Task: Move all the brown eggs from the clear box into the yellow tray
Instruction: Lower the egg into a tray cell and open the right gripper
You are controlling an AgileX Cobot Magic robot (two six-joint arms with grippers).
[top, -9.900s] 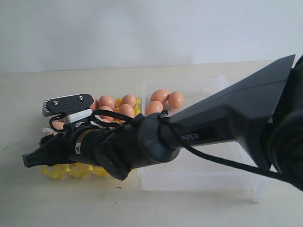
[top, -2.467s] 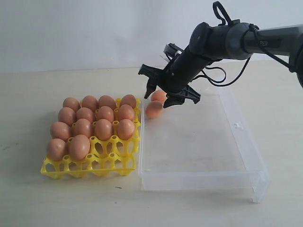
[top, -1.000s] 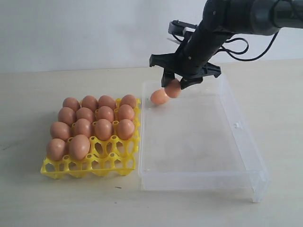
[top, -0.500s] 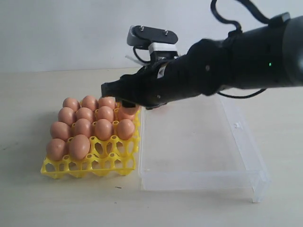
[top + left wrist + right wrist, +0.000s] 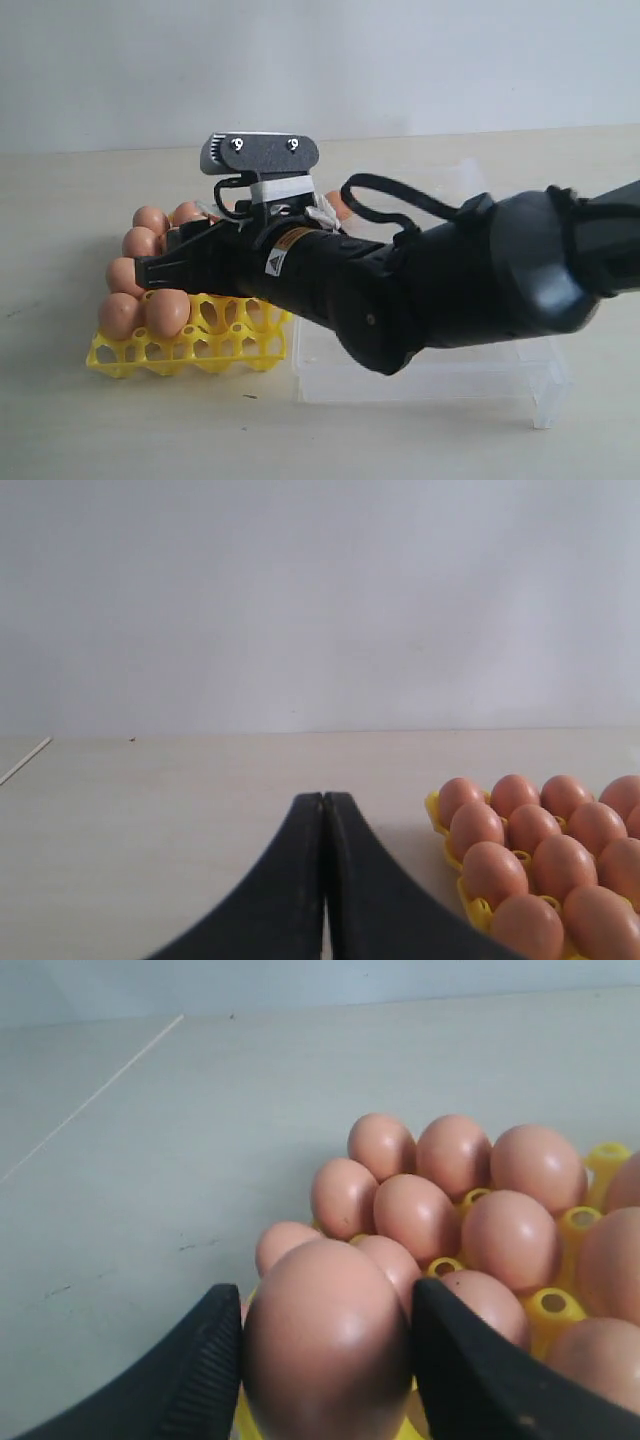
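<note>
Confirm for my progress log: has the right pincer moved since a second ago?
Yes. In the exterior view the right pincer, shut on a brown egg, has swung further left over the yellow tray.

The brown eggs (image 5: 430, 1215) are plain orange-brown, the yellow tray (image 5: 190, 350) bright, the fingers (image 5: 190, 1380) black, the desk (image 5: 60, 420) pale beige.

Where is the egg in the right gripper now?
In the right wrist view the held egg sits in the right gripper, over the yellow tray, beside the seated eggs.
</note>
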